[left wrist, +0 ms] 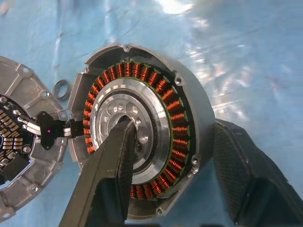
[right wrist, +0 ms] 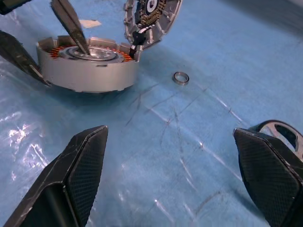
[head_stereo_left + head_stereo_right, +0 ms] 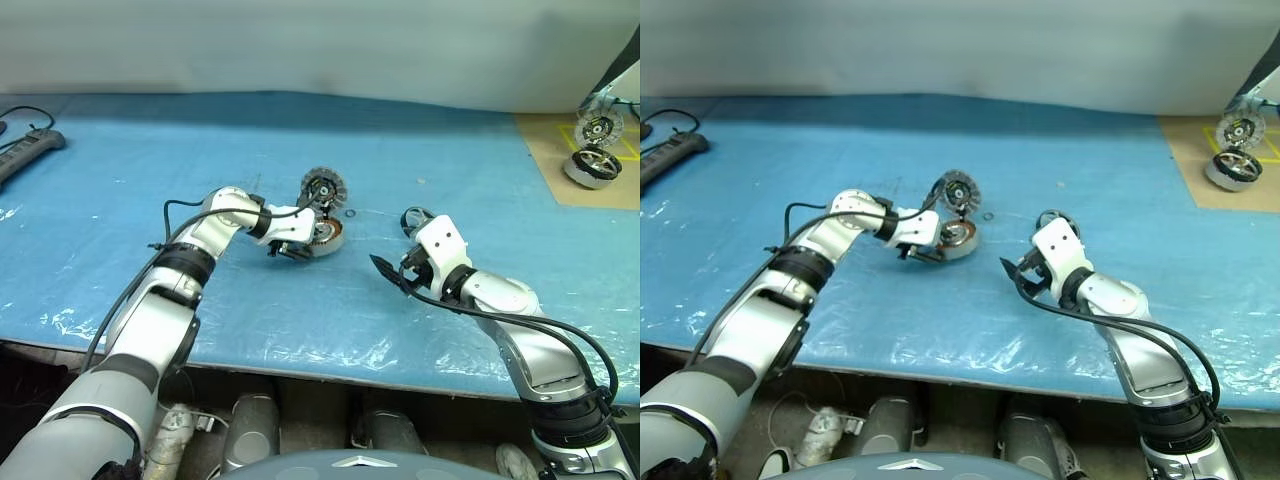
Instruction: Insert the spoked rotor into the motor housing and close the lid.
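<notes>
- Head views: the motor housing (image 3: 322, 236) sits mid-table on the blue sheet (image 3: 120, 180), its lid (image 3: 323, 186) tipped upright behind it. The left gripper (image 3: 297, 247) straddles the housing wall, one finger inside, one outside. The right gripper (image 3: 392, 272) hangs wide and empty.
- Left wrist view: one finger (image 1: 111, 165) rests on the silver core within the copper windings (image 1: 176, 113); the housing looks heavy, rigid metal, and the wall seems a safer hold than the wire.
- Right wrist view: the spoked rotor (image 2: 283, 134) lies beside a fingertip (image 2: 272, 172), thin and probably light; its rim seems the best hold. A small ring (image 2: 180, 77) lies loose.
</notes>
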Robot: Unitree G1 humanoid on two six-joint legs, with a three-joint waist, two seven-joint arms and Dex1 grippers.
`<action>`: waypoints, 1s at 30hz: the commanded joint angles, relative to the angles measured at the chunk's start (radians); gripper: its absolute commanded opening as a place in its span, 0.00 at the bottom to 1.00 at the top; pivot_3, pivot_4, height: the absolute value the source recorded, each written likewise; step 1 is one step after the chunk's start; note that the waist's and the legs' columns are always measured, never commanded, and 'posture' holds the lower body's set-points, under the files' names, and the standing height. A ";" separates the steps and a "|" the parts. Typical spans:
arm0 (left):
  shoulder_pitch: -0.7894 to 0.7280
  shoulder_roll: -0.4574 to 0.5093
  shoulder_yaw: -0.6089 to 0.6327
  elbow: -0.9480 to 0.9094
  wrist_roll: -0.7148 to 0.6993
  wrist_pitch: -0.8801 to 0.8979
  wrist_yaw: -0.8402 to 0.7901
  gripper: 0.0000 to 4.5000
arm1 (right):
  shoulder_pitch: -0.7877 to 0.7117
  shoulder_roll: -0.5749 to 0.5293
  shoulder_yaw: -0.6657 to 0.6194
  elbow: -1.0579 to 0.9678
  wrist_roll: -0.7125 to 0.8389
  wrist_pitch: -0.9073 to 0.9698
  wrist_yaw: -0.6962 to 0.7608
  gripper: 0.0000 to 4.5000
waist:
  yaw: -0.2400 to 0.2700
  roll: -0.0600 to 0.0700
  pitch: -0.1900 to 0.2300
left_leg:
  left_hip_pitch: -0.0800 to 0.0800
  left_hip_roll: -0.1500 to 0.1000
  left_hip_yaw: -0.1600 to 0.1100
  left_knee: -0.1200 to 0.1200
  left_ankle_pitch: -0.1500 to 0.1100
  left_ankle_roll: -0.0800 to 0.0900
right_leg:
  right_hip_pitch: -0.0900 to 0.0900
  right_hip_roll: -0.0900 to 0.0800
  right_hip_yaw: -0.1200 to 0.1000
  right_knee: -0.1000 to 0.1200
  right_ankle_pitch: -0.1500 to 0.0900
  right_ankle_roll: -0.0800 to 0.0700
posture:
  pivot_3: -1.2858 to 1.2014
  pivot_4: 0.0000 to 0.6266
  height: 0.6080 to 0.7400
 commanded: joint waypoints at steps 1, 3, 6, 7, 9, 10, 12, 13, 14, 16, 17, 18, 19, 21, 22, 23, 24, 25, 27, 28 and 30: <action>0.121 0.042 -0.098 -0.168 0.019 0.024 -0.086 0.46 | 0.004 -0.019 -0.022 -0.060 0.004 0.003 0.003 1.00 | -0.004 0.001 0.000 | 0.000 0.000 0.000 -0.001 0.000 0.000 | 0.000 0.000 0.000 0.000 0.000 0.000 | 0.52 0.24 1.00; 0.157 0.054 -0.118 -0.245 0.046 0.083 -0.071 0.46 | 0.007 -0.021 -0.027 -0.060 0.005 0.003 0.000 1.00 | -0.005 0.002 -0.001 | 0.001 0.000 0.001 -0.003 0.000 0.000 | 0.000 0.000 0.000 0.000 -0.001 0.000 | 0.52 0.24 1.00; 0.185 0.058 -0.136 -0.312 0.073 0.164 -0.047 0.46 | 0.011 -0.018 -0.018 -0.061 0.000 0.003 -0.008 1.00 | -0.004 0.003 -0.002 | 0.003 0.000 0.002 -0.004 0.000 -0.001 | 0.001 0.000 0.000 0.000 -0.002 0.000 | 0.52 0.24 1.00; 0.192 0.053 -0.138 -0.330 0.076 0.199 -0.042 0.46 | 0.013 -0.016 -0.014 -0.064 -0.001 0.004 -0.010 1.00 | -0.005 0.004 -0.002 | 0.003 0.000 0.002 -0.005 0.000 -0.001 | 0.001 0.000 0.001 -0.001 -0.002 0.001 | 0.52 0.24 1.00; 0.198 0.052 -0.139 -0.357 0.084 0.245 -0.036 0.46 | 0.020 -0.010 -0.006 -0.073 -0.001 0.007 -0.016 1.00 | -0.005 0.005 -0.003 | 0.005 0.000 0.003 -0.007 0.001 -0.001 | 0.001 0.000 0.001 -0.002 -0.003 0.001 | 0.52 0.24 1.00; 0.198 0.054 -0.145 -0.367 0.099 0.273 -0.033 0.46 | 0.024 -0.007 -0.002 -0.076 -0.003 0.008 -0.019 1.00 | -0.004 0.005 -0.003 | 0.005 -0.001 0.003 -0.008 0.001 -0.002 | 0.001 0.000 0.001 -0.002 -0.003 0.001 | 0.52 0.24 1.00; 0.196 0.050 -0.156 -0.384 0.134 0.384 -0.028 0.46 | 0.030 -0.004 0.005 -0.081 -0.004 0.009 -0.024 1.00 | -0.004 0.007 -0.004 | 0.005 -0.001 0.003 -0.008 0.001 -0.002 | 0.001 0.000 0.001 -0.002 -0.003 0.001 | 0.52 0.24 1.00; 0.197 0.048 -0.161 -0.395 0.138 0.439 -0.037 0.46 | 0.032 -0.005 0.005 -0.081 -0.004 0.008 -0.024 1.00 | -0.004 0.008 -0.005 | 0.005 -0.001 0.003 -0.008 0.001 -0.002 | 0.002 0.000 0.001 -0.002 -0.003 0.001 | 0.52 0.24 1.00; 0.202 0.050 -0.163 -0.414 0.129 0.475 -0.050 0.46 | 0.034 -0.007 0.004 -0.081 -0.004 0.007 -0.024 1.00 | -0.004 0.009 -0.005 | 0.007 -0.001 0.003 -0.008 0.001 -0.002 | 0.003 0.000 0.001 -0.002 -0.003 0.002 | 0.52 0.24 1.00; 0.213 0.057 -0.168 -0.454 0.119 0.532 -0.065 0.46 | 0.035 -0.012 -0.001 -0.079 -0.002 0.007 -0.022 1.00 | -0.007 0.009 -0.006 | 0.010 -0.001 0.003 -0.008 0.001 -0.002 | 0.005 0.000 0.002 -0.002 -0.006 0.007 | 0.52 0.24 1.00; 0.218 0.057 -0.171 -0.471 0.116 0.559 -0.066 0.46 | 0.036 -0.015 -0.003 -0.077 -0.003 0.007 -0.021 1.00 | -0.008 0.009 -0.006 | 0.011 -0.001 0.003 -0.009 0.001 -0.002 | 0.005 0.000 0.003 -0.002 -0.007 0.009 | 0.52 0.24 1.00; 0.221 0.058 -0.174 -0.483 0.115 0.570 -0.063 0.46 | 0.037 -0.018 -0.003 -0.077 -0.003 0.007 -0.019 1.00 | -0.010 0.009 -0.006 | 0.013 -0.001 0.004 -0.009 0.001 -0.002 | 0.006 0.000 0.003 -0.002 -0.007 0.009 | 0.52 0.24 1.00; 0.224 0.060 -0.178 -0.492 0.114 0.578 -0.062 0.46 | 0.038 -0.021 -0.003 -0.077 -0.004 0.007 -0.017 1.00 | -0.011 0.009 -0.006 | 0.014 -0.001 0.004 -0.010 0.001 -0.002 | 0.006 0.000 0.003 -0.002 -0.007 0.009 | 0.52 0.24 1.00; 0.227 0.063 -0.183 -0.501 0.107 0.592 -0.064 0.46 | 0.040 -0.027 0.001 -0.077 -0.005 0.007 -0.016 1.00 | -0.010 0.010 -0.006 | 0.014 -0.001 0.004 -0.012 0.001 -0.002 | 0.006 0.000 0.003 -0.002 -0.007 0.009 | 0.52 0.24 1.00; 0.225 0.063 -0.182 -0.500 0.102 0.598 -0.064 0.46 | 0.040 -0.029 0.002 -0.078 -0.004 0.008 -0.014 1.00 | -0.010 0.010 -0.006 | 0.014 -0.001 0.004 -0.012 0.001 -0.003 | 0.006 0.000 0.003 -0.003 -0.008 0.009 | 0.52 0.24 1.00; 0.221 0.069 -0.181 -0.493 0.096 0.586 -0.065 0.46 | 0.038 -0.031 0.002 -0.078 -0.003 0.009 -0.013 1.00 | -0.010 0.010 -0.007 | 0.014 -0.001 0.004 -0.013 0.001 -0.003 | 0.006 0.000 0.003 -0.003 -0.008 0.009 | 0.52 0.24 1.00; 0.218 0.074 -0.180 -0.486 0.089 0.575 -0.069 0.46 | 0.037 -0.033 0.002 -0.076 -0.003 0.008 -0.011 1.00 | -0.010 0.010 -0.007 | 0.014 -0.001 0.005 -0.013 0.001 -0.003 | 0.006 0.000 0.003 -0.003 -0.009 0.009 | 0.52 0.24 1.00; 0.216 0.076 -0.179 -0.481 0.081 0.567 -0.067 0.54 | 0.036 -0.035 0.003 -0.074 -0.003 0.007 -0.009 1.00 | -0.010 0.010 -0.007 | 0.013 -0.001 0.005 -0.013 0.001 -0.003 | 0.006 0.000 0.003 -0.004 -0.008 0.009 | 0.52 0.24 1.00; 0.213 0.076 -0.179 -0.470 0.072 0.560 -0.063 0.67 | 0.034 -0.037 0.005 -0.070 -0.004 0.006 -0.007 1.00 | -0.010 0.011 -0.007 | 0.013 -0.001 0.005 -0.014 0.001 -0.003 | 0.005 0.000 0.003 -0.004 -0.006 0.005 | 0.52 0.24 1.00; 0.212 0.074 -0.177 -0.469 0.065 0.566 -0.064 0.75 | 0.033 -0.037 0.005 -0.067 -0.005 0.004 -0.007 1.00 | -0.010 0.011 -0.007 | 0.012 -0.001 0.006 -0.014 0.001 -0.003 | 0.004 0.000 0.003 -0.004 -0.006 0.004 | 0.52 0.24 1.00; 0.205 0.065 -0.168 -0.478 0.049 0.603 -0.058 0.90 | 0.030 -0.039 0.005 -0.060 -0.004 0.001 -0.005 1.00 | -0.010 0.011 -0.007 | 0.012 -0.001 0.006 -0.014 0.001 -0.003 | 0.004 0.000 0.003 -0.004 -0.006 0.003 | 0.52 0.24 1.00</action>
